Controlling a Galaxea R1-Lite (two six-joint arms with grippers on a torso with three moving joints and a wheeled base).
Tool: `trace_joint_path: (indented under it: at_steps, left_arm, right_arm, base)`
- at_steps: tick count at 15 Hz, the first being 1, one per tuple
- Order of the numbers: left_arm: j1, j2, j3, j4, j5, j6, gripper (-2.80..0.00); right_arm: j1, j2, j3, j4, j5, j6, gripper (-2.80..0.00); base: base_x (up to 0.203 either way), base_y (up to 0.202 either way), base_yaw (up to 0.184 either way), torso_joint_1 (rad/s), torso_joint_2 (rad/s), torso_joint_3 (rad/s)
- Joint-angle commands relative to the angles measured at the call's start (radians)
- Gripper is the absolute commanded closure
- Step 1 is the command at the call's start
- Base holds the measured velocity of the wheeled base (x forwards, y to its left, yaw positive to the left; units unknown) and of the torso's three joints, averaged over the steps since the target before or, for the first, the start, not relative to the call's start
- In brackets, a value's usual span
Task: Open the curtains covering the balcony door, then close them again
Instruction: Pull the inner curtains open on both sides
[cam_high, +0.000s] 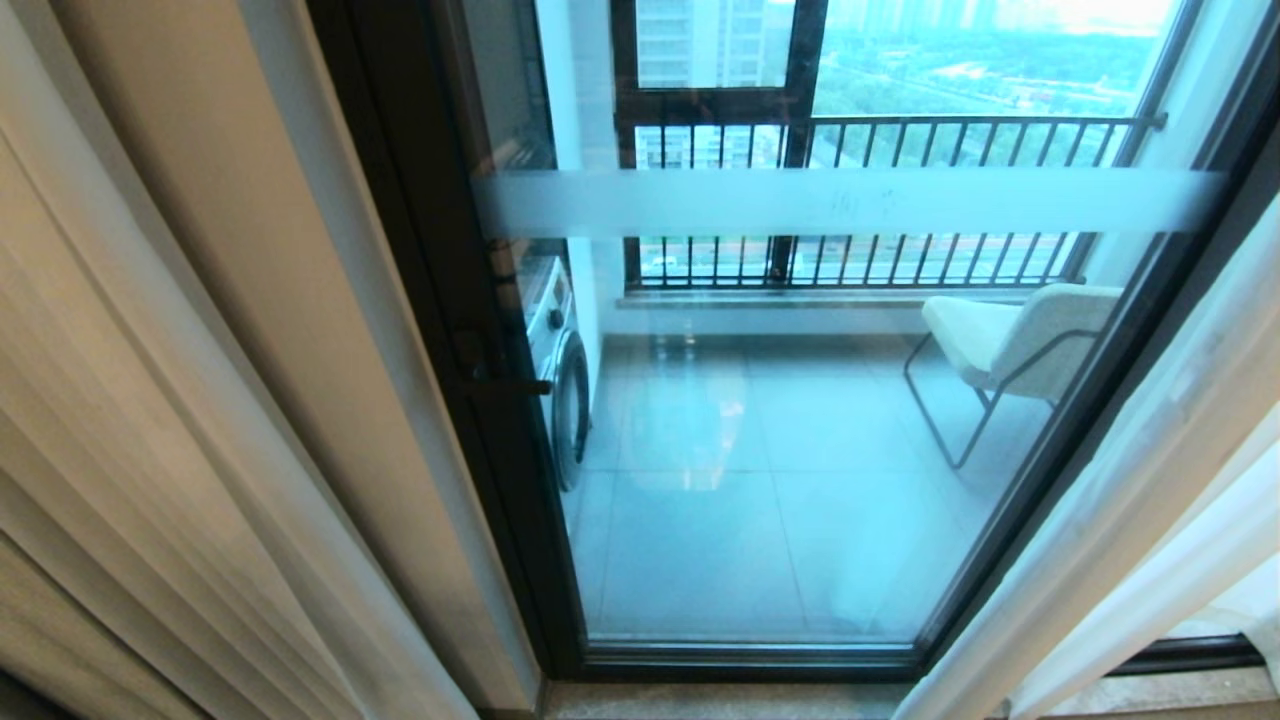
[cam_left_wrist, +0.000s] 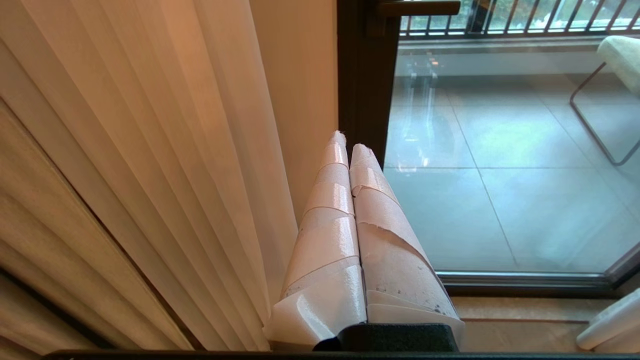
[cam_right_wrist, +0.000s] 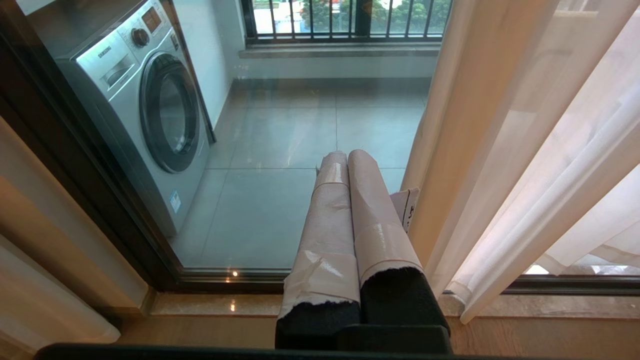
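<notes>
The curtains (cam_high: 1130, 520) were sheer white and hung in soft folds, drawn aside at the right edge of the balcony door (cam_high: 800, 420). The door's glass stood uncovered in its dark frame, shut, with a frosted white band across it.

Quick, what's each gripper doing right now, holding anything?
Left gripper: closed, holding nothing, beside the beige drapes.
Right gripper: closed, holding nothing, near the sheer curtains.
</notes>
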Motion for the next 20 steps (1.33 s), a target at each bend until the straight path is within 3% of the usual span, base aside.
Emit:
trace_joint_path:
  at_steps: [1,10,20]
  left_arm:
    - [0.0,0.0,0.0,0.0,0.0,-0.001,0.0]
    - [0.0,-0.001,0.0,0.0,-0.002,0.0,0.0]
    - [0.0,0.001,0.0,-0.002,-0.01,0.014,0.0]
  right_arm:
    - [0.0,0.0,0.0,0.0,0.0,0.0,0.0]
    - [0.0,0.0,0.0,0.0,0.0,0.0,0.0]
    - [0.0,0.0,0.0,0.0,0.0,0.0,0.0]
  base:
    - [0.0,0.0,0.0,0.0,0.0,0.0]
    - [0.0,-0.017,0.002,0.001,0.0,0.001]
    - [0.0,-0.186,-0.001,0.003,0.0,0.002]
